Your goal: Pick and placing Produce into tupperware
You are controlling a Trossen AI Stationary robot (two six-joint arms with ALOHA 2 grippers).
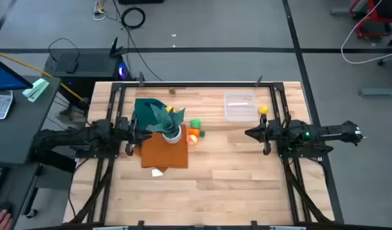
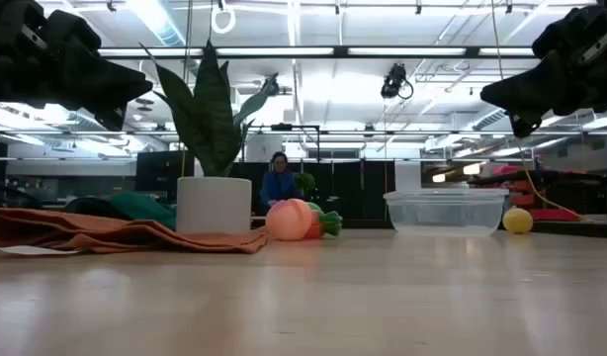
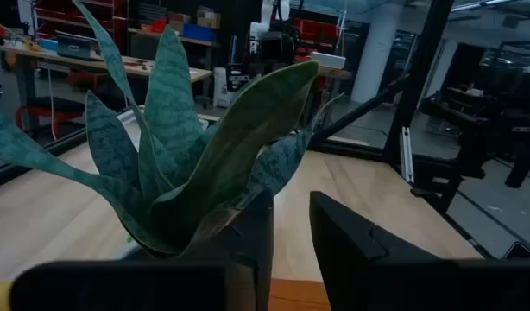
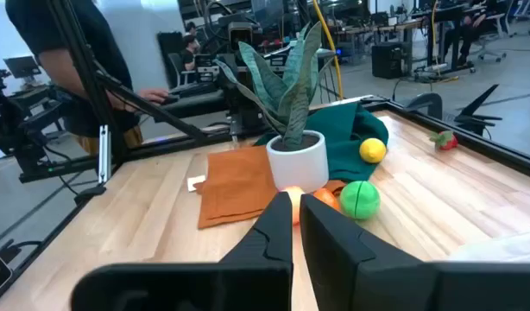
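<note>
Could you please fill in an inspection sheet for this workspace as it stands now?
Surface: wooden table, no spills seen.
Job's things: clear tub looks empty; yellow fruit beside it; green ball and orange fruit by the plant pot.
Clutter: green cloth, orange cloth, white slip.
Grippers: left pincer slightly open, facing the plant; right pincer shut, empty; both raised.
Cables: black coil on the floor beyond the table.
Surroundings: a person stands beside the table.

Left dark two-finger gripper (image 1: 147,133) raised, pointing inward, fingers narrowly parted. Right dark two-finger gripper (image 1: 248,133) raised, pointing inward, fingers nearly together.
</note>
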